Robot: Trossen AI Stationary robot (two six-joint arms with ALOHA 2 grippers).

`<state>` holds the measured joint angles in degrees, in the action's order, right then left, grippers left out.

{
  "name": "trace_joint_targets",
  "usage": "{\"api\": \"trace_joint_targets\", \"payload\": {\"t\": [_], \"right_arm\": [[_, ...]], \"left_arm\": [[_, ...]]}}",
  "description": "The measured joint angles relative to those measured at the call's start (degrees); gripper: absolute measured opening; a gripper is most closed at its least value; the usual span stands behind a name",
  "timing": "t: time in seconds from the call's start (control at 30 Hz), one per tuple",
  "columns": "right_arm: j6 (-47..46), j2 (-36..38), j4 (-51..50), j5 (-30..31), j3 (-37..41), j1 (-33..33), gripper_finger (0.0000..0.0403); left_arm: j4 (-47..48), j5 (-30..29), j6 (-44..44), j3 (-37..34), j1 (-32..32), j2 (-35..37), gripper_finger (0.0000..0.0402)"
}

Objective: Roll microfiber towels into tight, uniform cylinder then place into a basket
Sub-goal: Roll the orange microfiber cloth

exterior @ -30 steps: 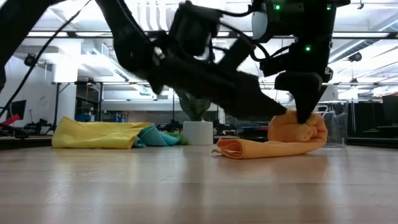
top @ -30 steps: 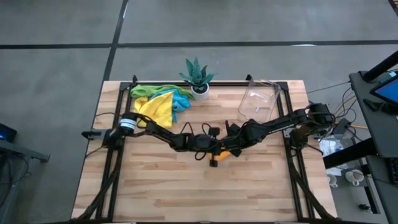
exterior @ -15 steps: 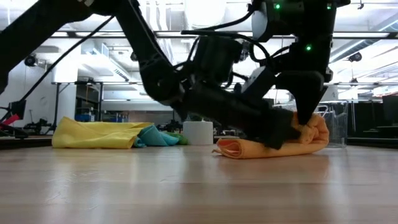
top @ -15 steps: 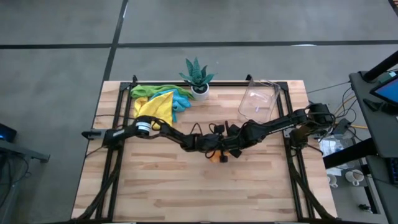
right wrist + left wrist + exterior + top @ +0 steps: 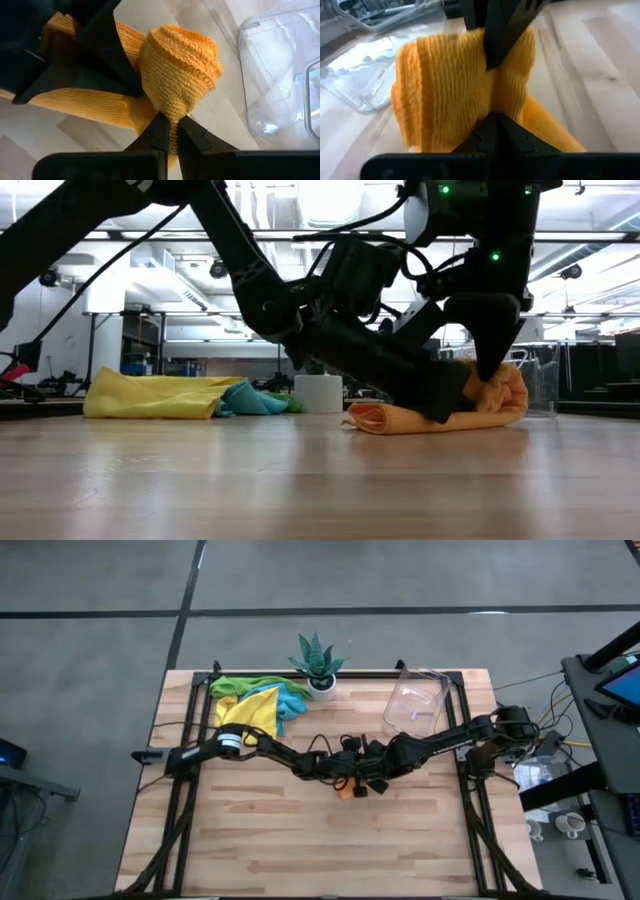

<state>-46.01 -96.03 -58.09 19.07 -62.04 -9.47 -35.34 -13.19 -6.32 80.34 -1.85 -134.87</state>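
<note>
Right gripper [image 5: 170, 131]: the fingers are closed on a fold of the orange towel [image 5: 177, 75], pinching the end of its rolled portion. In the low view the right gripper [image 5: 487, 370] comes down onto the roll from above.

Left gripper [image 5: 492, 125]: the fingers are closed together and their tips press against the side of the orange towel [image 5: 445, 90]. Whether cloth is pinched between them cannot be told. In the low view the left gripper [image 5: 447, 395] reaches the roll low and at a slant, meeting it on the side away from the right gripper's descent.

Orange towel [image 5: 470, 402]: partly rolled. The rolled end stands raised between the two grippers, while a flat tail lies on the table [image 5: 300, 840] and extends away from the roll. In the high view only a small part of the towel [image 5: 346, 791] shows beneath the meeting arms.

Taking the basket [image 5: 415, 702] as the landmark:
- The orange towel lies on the table near the basket, on its front-left side, and is not inside it.
- The basket, clear plastic, also shows in the right wrist view [image 5: 280, 70] just beside the roll.
- The potted plant [image 5: 319, 663] in its white pot stands to the left of the basket along the table's rear edge.
- The remaining towels [image 5: 255, 702], yellow, green and light blue, lie in a loose heap farther left, beyond the plant, well apart from the basket.
</note>
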Motion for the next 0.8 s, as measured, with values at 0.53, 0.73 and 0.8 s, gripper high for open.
{"api": "trace_joint_targets", "payload": {"t": [0.53, 0.73, 0.8], "right_arm": [[4.2, -0.2, 4.6, -2.8, -0.9, 0.0, 0.0012], [4.3, -0.3, 6.5, -3.1, 0.3, 0.0, 0.0012], [4.7, -0.3, 7.3, -3.1, 0.3, 0.0, 0.0012]], "left_arm": [[0.4, 1.4, 0.2, 0.6, 0.3, -0.8, 0.0], [0.5, 1.4, 0.2, 0.6, 0.3, -0.8, 0.0], [0.5, 1.4, 0.2, 0.6, 0.4, -0.8, 0.0]]}}
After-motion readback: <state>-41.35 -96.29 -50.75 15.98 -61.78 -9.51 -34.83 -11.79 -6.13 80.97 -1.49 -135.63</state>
